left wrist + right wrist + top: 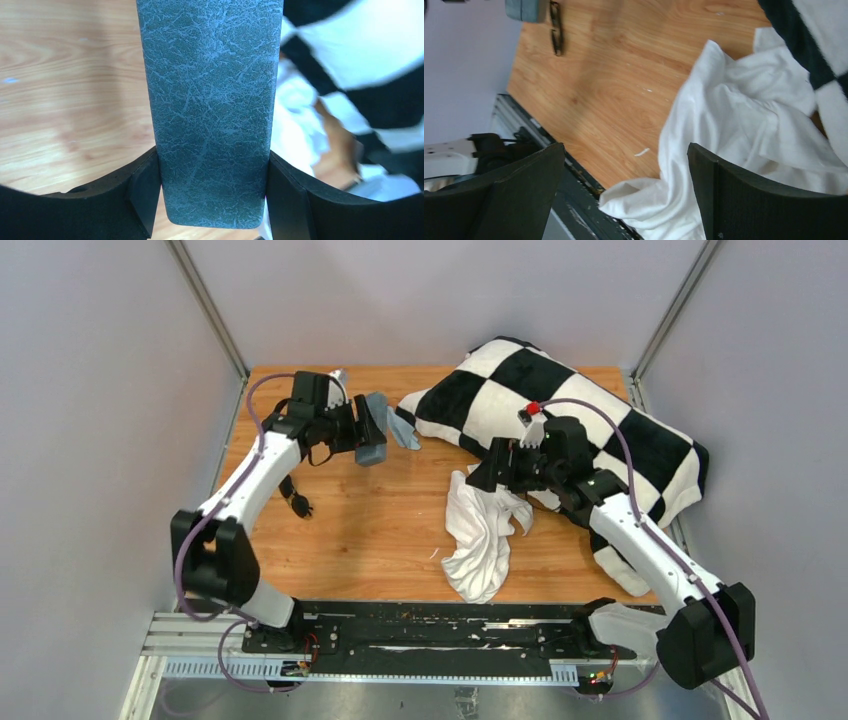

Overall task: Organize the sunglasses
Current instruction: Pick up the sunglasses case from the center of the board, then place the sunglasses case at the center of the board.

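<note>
A grey-blue case, its skin crackled like old leather, stands on end right before me, raised over my wooden table. To its right lies a black-and-white checkered pillow (big, soft-looking). A crumpled white cloth lies against its near edge, trailing toward the table's front.

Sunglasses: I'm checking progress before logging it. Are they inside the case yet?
No, the sunglasses lie on the bare wooden table, well apart from the case.
</note>
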Motion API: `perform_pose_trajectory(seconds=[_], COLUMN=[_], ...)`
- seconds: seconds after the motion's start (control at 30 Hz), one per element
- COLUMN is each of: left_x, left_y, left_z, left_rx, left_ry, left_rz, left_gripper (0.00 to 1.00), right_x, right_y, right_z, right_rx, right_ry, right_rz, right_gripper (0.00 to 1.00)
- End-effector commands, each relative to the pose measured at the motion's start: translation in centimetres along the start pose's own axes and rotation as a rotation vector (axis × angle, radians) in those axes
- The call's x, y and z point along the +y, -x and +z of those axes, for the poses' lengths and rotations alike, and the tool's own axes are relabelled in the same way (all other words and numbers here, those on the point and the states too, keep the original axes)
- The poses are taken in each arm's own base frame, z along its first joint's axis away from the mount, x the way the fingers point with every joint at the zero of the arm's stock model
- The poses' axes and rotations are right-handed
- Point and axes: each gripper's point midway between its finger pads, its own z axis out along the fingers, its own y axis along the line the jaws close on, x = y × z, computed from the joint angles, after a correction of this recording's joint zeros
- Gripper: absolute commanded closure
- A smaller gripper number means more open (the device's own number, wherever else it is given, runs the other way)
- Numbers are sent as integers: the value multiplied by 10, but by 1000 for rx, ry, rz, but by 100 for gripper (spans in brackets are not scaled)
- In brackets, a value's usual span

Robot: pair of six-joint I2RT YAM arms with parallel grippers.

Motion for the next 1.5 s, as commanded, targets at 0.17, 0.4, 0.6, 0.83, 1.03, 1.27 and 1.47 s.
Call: perform_pose_trajectory(seconds=[0.17, 0.4, 0.6, 0.83, 1.03, 1.27, 1.47], left_x=[-111, -130, -144, -95, 0, 27, 38], left_y=[-21, -41, -45, -42, -63, -98, -119], left_z=[-90, -107, -114, -82, -45, 2, 27], left_rx=[-115, -82, -78, -100, -90, -35, 4], left_ry=[-680, -756, -783, -410, 137, 217, 314], left_rz=[67, 87, 112, 127, 41, 8, -14], left_gripper=[68, 73, 73, 75, 74, 69, 68], right_x=[84, 100, 109, 93, -14, -49, -68], right_y=[74, 101, 112, 96, 28, -23, -31], right_z=[-10, 3, 7, 20, 19, -3, -21], right_rx=[-136, -197, -231, -184, 30, 97, 97], right_ry=[513, 684, 795, 657, -34, -204, -333], right_rz=[103, 111, 114, 106, 108, 91, 44], right_gripper=[2, 0, 0, 0, 0, 0, 0])
